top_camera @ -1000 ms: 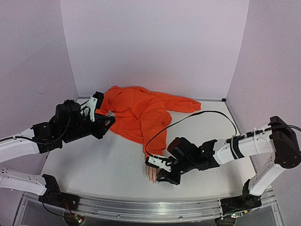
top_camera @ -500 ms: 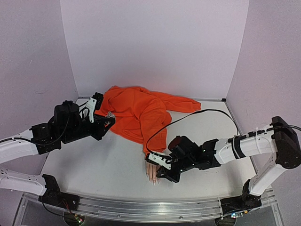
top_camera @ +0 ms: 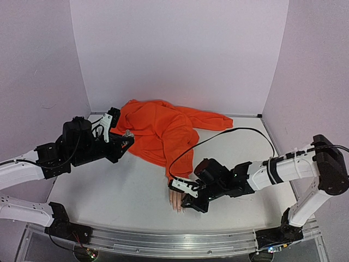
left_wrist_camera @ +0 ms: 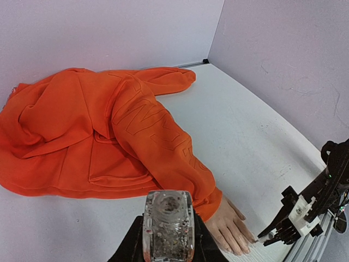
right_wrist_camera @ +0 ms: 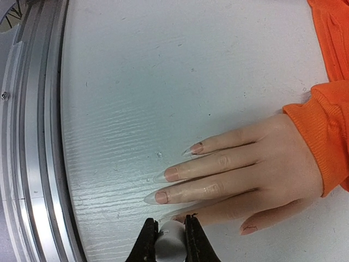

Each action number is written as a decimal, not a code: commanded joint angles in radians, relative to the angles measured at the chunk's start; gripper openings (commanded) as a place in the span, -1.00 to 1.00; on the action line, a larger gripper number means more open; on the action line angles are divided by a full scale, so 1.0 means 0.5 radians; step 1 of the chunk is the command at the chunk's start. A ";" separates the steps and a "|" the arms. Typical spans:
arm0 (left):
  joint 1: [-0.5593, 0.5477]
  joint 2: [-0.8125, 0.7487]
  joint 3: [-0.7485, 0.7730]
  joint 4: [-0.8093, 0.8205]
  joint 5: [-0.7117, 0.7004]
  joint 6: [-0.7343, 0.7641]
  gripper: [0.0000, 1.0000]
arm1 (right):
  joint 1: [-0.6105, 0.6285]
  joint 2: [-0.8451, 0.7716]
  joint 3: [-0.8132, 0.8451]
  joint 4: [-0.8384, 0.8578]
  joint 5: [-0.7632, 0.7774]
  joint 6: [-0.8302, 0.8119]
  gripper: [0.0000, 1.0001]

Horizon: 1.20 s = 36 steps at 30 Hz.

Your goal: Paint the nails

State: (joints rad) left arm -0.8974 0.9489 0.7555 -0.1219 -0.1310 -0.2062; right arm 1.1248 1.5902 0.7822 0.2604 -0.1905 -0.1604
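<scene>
right gripper (right_wrist_camera: 170, 228) clamps a white cap (right_wrist_camera: 172, 241), nails (right_wrist_camera: 170, 174) just ahead of its jaws, fingers (right_wrist_camera: 218, 161) pointing at the near rail (right_wrist_camera: 32, 136). left gripper (left_wrist_camera: 168, 232) grips the clear bottle (left_wrist_camera: 168, 212), well away.

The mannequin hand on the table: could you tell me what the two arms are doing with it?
It is a nail-painting setup. The left gripper holds a clear bottle up beside the orange hoodie. The right gripper is shut on a white cap, close beside the fingers of the mannequin hand, near its nails. Whether paint is going on, I cannot tell.
</scene>
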 commanded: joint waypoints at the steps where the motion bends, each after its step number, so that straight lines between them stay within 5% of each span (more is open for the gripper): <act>1: 0.009 -0.054 0.023 0.112 -0.009 0.023 -1.00 | 0.012 0.041 0.035 -0.045 -0.044 -0.001 -1.00; 20: 0.011 -0.038 0.026 0.110 -0.029 0.010 -1.00 | 0.018 0.076 0.066 -0.106 -0.249 -0.030 -1.00; 28: 0.009 -0.028 0.038 0.109 -0.023 0.010 -1.00 | 0.018 -0.199 -0.044 0.016 0.011 -0.003 -1.00; 36: 0.009 -0.021 0.052 0.110 -0.024 0.013 -1.00 | 0.018 -0.091 0.000 0.013 0.118 -0.016 -1.00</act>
State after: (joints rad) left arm -0.8974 0.9428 0.7555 -0.1223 -0.1333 -0.2070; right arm 1.1286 1.5272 0.7624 0.2703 -0.1661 -0.1642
